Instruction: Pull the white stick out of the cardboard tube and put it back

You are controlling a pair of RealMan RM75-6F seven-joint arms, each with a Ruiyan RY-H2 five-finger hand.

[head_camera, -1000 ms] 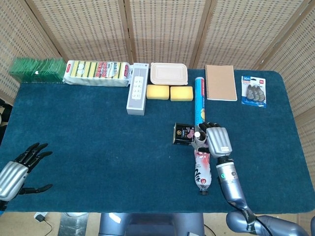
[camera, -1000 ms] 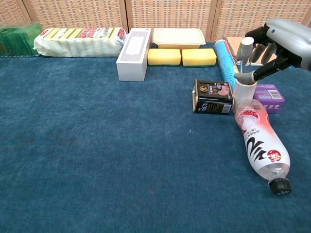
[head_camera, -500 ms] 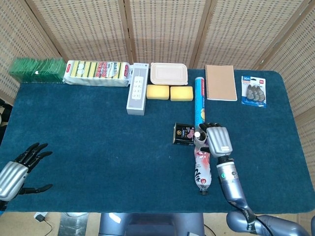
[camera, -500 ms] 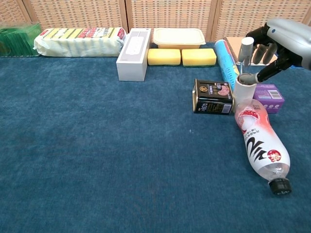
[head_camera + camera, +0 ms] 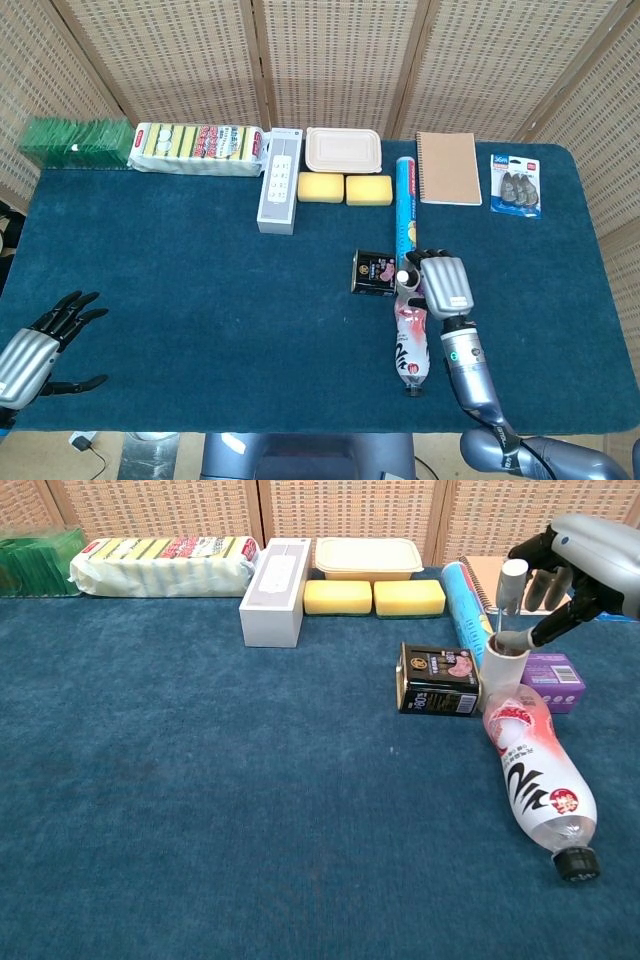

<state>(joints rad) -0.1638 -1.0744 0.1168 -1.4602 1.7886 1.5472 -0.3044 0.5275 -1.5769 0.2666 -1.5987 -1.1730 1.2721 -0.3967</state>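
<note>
White stick (image 5: 510,583) stood partly raised in the upright cardboard tube (image 5: 504,667), pinched by the right robot hand (image 5: 577,555) above it. Lift should stay vertical, slow, so the tube does not tip.

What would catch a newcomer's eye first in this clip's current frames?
The right hand at the table's right side, pinching a white stick that stands in an upright cardboard tube. Just in front of the tube, a plastic bottle lies on its side, and a black tin stands to the tube's left. Far off at the near left corner, the left hand hangs with fingers spread, holding nothing.
</note>
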